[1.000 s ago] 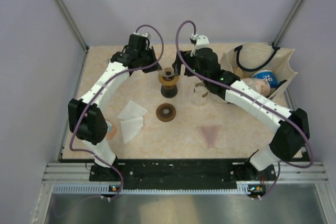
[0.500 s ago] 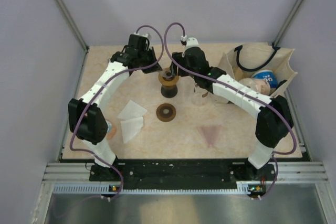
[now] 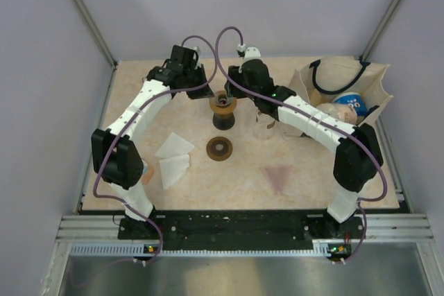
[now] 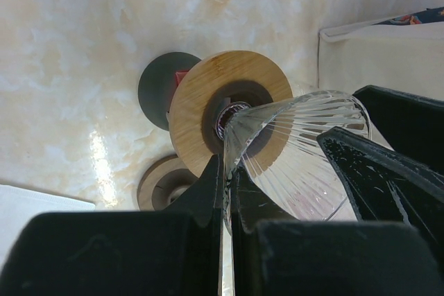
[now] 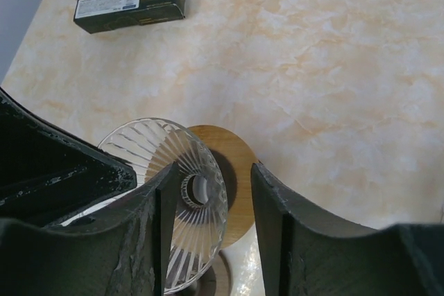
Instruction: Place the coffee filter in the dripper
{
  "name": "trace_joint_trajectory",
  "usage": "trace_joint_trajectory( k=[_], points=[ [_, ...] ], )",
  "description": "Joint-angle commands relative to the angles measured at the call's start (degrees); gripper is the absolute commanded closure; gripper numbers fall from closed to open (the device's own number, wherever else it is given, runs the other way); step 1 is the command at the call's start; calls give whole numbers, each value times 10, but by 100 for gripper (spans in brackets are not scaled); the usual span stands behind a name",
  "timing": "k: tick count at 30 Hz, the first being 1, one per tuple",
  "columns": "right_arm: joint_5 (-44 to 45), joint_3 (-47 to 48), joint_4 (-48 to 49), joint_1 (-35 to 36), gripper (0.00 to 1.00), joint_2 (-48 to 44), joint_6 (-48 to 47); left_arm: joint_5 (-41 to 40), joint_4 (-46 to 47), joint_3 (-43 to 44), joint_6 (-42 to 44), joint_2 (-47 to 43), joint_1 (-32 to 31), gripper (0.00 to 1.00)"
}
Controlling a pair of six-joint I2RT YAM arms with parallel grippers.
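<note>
A clear ribbed glass dripper (image 4: pixel 298 150) hangs tilted over a wooden ring (image 4: pixel 208 112) on a black stand (image 3: pixel 223 110). My left gripper (image 4: pixel 227 171) is shut on the dripper's rim; in the top view it (image 3: pixel 207 90) is just left of the stand. My right gripper (image 5: pixel 211 192) is open, its fingers either side of the dripper's wide rim; in the top view it (image 3: pixel 236 95) is just right of the stand. Two white paper filters (image 3: pixel 173 147) (image 3: pixel 173 170) lie flat on the table to the left, far from both grippers.
A loose wooden ring (image 3: pixel 219 148) lies in front of the stand. A pinkish triangle (image 3: pixel 279 178) lies front right. A glass cup (image 3: pixel 266 124) stands right of the stand. A cloth bag (image 3: pixel 343 95) with packets is at the right. A black box (image 5: pixel 130 6) lies far back.
My right arm has moved slightly left, its open fingers now around the dripper. My left gripper has kept hold of the dripper, barely moving.
</note>
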Motion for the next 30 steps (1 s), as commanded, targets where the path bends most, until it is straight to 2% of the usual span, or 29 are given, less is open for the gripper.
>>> trace_joint_trajectory(
  k=[1, 3, 12, 24, 30],
  points=[
    [-7, 33, -2, -6, 57, 14, 4, -5, -3, 30, 8, 18, 1, 100],
    [-3, 36, -8, -7, 67, 19, 5, -15, -10, 34, 8, 23, 1, 100],
    [-8, 57, -90, -13, 100, 62, 10, -26, -46, 44, 14, 48, 1, 100],
    [-23, 17, -176, -29, 100, 108, 16, -46, -124, 30, 25, 88, 0, 100],
    [-13, -19, -173, -30, 100, 116, 15, -45, -106, -16, 20, 89, 1, 100]
  ],
)
